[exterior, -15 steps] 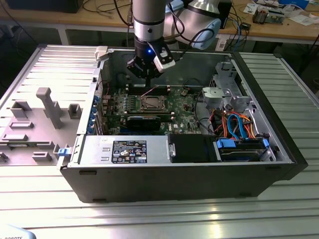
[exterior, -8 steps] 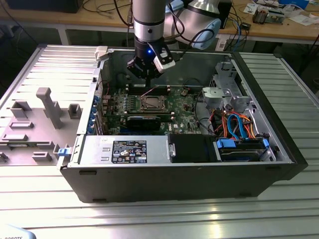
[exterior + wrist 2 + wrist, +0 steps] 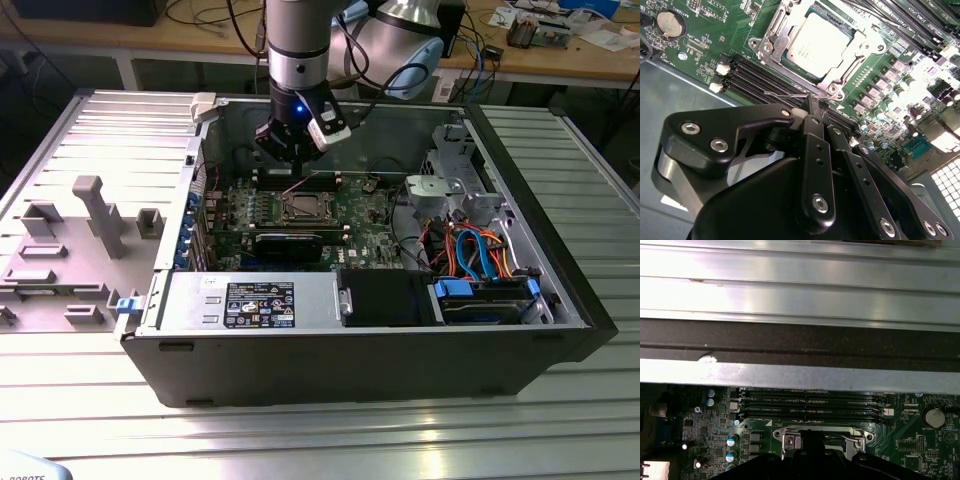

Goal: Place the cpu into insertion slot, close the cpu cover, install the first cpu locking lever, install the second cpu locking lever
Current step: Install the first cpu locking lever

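My black pincer (image 3: 812, 107) hangs inside the open black computer case (image 3: 380, 360) on the ribbed metal bench (image 3: 300, 440), its fingers drawn narrow together, tips just beyond the far edge of the socket and close to a thin wire locking lever (image 3: 785, 93) — I cannot tell whether they touch it. The small square silver-grey cpu (image 3: 816, 44) lies flat in the silver-rimmed insertion slot (image 3: 771, 31) on the green motherboard (image 3: 720, 30), with the thin silvery cpu cover (image 3: 852, 55) down around it — framing its top.
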You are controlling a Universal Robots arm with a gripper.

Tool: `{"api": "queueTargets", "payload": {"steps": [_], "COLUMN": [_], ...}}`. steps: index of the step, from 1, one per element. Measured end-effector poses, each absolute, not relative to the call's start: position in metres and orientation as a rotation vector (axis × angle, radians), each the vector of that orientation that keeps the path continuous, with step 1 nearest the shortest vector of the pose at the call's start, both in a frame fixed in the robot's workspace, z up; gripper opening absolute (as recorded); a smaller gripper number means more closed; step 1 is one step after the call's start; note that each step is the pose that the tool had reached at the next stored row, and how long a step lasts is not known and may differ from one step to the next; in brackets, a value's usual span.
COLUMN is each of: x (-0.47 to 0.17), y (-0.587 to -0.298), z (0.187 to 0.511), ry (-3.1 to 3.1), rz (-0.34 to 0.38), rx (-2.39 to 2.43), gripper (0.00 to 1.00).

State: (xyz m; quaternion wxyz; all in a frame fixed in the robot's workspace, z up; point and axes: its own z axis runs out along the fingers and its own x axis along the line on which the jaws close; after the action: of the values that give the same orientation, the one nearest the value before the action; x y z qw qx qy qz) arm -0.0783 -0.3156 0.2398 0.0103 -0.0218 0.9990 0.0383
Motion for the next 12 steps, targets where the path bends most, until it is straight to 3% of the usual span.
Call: {"api": "queueTargets", "payload": {"steps": [6, 9, 12], "x": [-0.0783, -0.0782, -0.0782], "y": [-0.3156, -0.3158, -0.3157], "z": [0.2395, 0.2392, 0.239], "ry": [3.118, 3.115, 3.114], "rz": [0.12, 0.17, 0.177], "rx": [-0.068, -0.068, -0.067], "gripper": [0.11, 0.11, 0.11]}}
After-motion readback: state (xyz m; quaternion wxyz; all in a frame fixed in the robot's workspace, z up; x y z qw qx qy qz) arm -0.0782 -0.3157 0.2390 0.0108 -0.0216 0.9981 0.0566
